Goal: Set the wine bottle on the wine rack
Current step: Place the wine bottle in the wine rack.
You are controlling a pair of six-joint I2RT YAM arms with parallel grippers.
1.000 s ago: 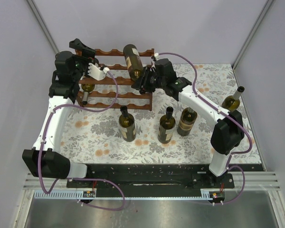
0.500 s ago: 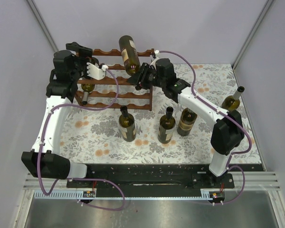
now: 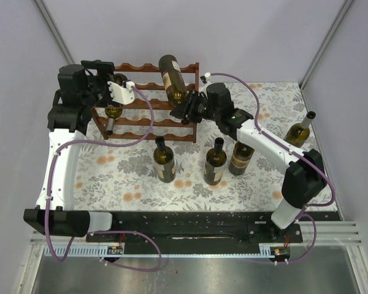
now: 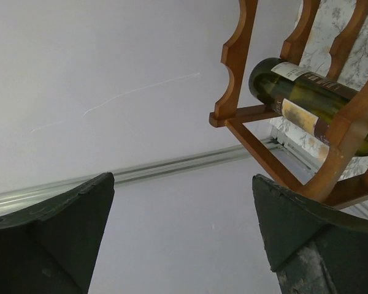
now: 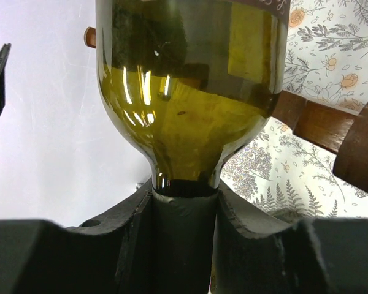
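Observation:
The reddish-brown wine rack (image 3: 148,116) stands at the back left of the table. My right gripper (image 3: 187,108) is shut on the neck of a green wine bottle (image 3: 173,76), which lies over the rack's top rails with its base toward the back wall. In the right wrist view the fingers (image 5: 129,239) clamp the neck and the bottle's shoulder (image 5: 190,79) fills the view, with a rack rail (image 5: 322,125) to the right. My left gripper (image 3: 101,64) is open and empty at the rack's back left corner (image 4: 236,67). Its fingers (image 4: 67,226) are wide apart.
Another bottle (image 3: 113,114) lies in the rack's left side, also in the left wrist view (image 4: 306,98). Three bottles stand in front of the rack (image 3: 165,159), (image 3: 214,161), (image 3: 241,154). One more (image 3: 300,130) stands at the right edge.
My right gripper lifted the bottle up and left, then brought it back down over the rack's top. My left arm has swung left a little.

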